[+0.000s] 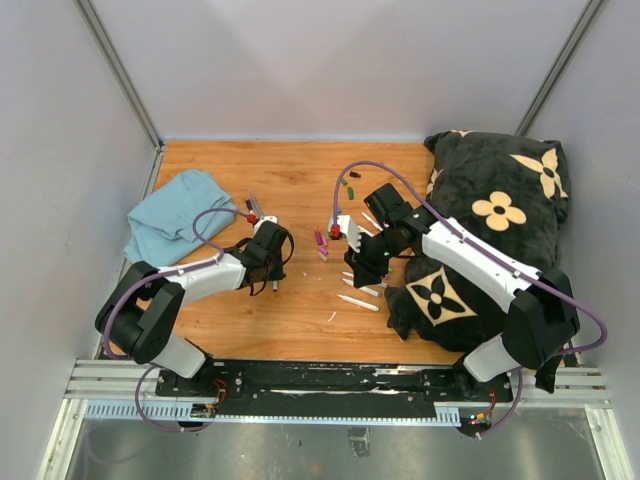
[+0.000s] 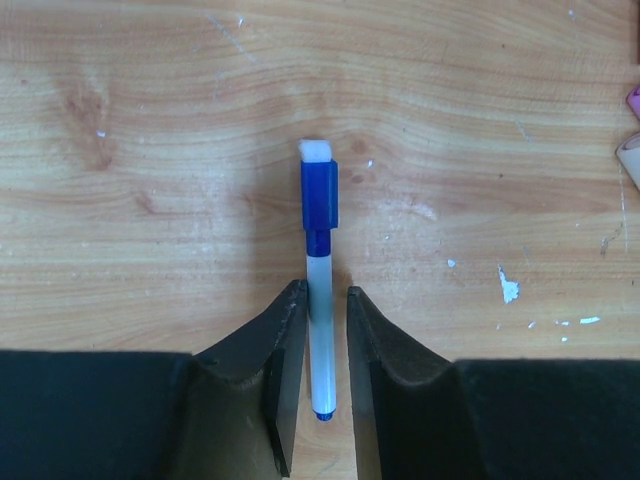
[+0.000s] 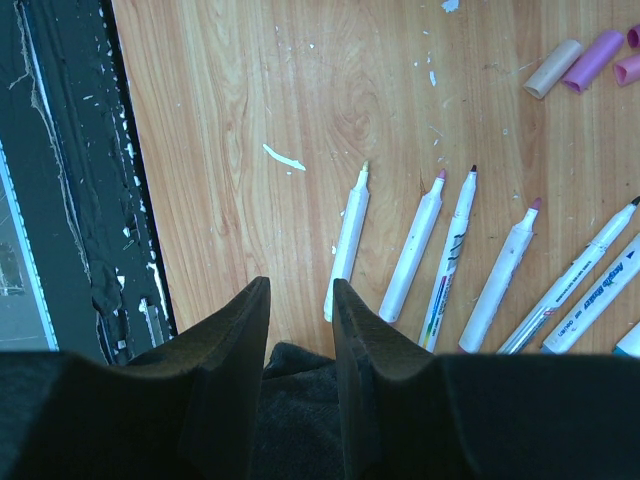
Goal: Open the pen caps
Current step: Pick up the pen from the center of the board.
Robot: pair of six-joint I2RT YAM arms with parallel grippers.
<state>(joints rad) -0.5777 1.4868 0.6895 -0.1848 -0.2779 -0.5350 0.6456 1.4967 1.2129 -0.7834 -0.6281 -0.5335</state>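
Because the left gripper (image 2: pixel 325 288) is only loosely spread around the white barrel (image 2: pixel 321 330), the pen could slip, leaving the blue cap (image 2: pixel 319 195) just ahead of its fingertips unopened. The right gripper (image 3: pixel 300 282) is slightly spread and empty.

Blue cap (image 2: pixel 319 195), stubby, white-tipped, still seated on its white pen (image 2: pixel 321 300), lying flat on the worktop (image 2: pixel 150 150), loose caps elsewhere: beige cap (image 3: pixel 553 68), purple cap (image 3: pixel 592 60), pink cap (image 3: pixel 628 68) clustered side by side, green cap (image 1: pixel 351 190) lying apart, farther back
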